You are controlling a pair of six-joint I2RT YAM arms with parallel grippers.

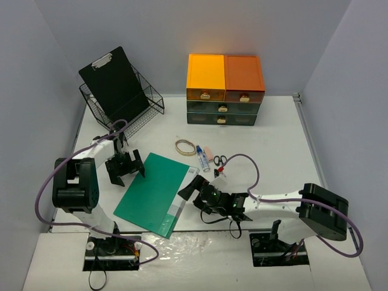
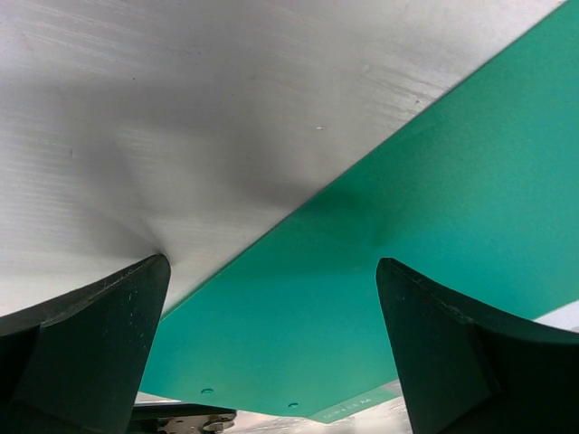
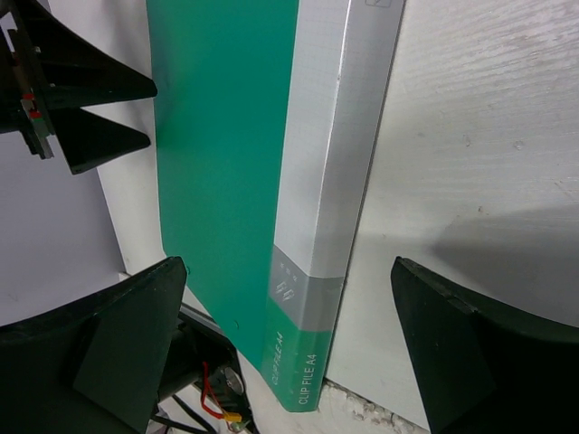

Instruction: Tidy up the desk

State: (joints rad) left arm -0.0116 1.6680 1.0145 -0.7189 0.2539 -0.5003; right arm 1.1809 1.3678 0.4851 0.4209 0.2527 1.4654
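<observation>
- Counter [image 1: 279, 142]: white and matte, under everything in the scene, with pale grey-blue walls on three sides and both arm bases at its near edge.
- Green clip file [image 1: 151, 191]: flat on the counter between the two arms, set at a slant. Pale spine along its right-hand edge, "CLIP FILE A4" printed at the spine's near end.
- Left end effector [image 1: 126, 169]: spread wide and gripping nothing, low over the file's far-left edge. In the left wrist view, one finger [image 2: 81, 362] over bare counter, the other over the green cover.
- Right end effector [image 1: 197, 191]: also spread wide and empty. In the right wrist view, one finger [image 3: 470, 353] on each side of the spine. Contact with the file not clear.
- Wire rack [image 1: 150, 104]: far-left part of the counter, with a black clipboard [image 1: 112, 82] leaning upright in it.
- Drawer unit [image 1: 223, 110]: far middle by the back wall. Two dark drawers below, a yellow box and an orange box side by side on top.
- Just beyond the file's far-right corner: a tan ring [image 1: 185, 147], a blue-and-white tube [image 1: 202, 159], a small pink piece [image 1: 208, 150] and black-handled scissors [image 1: 219, 160].
</observation>
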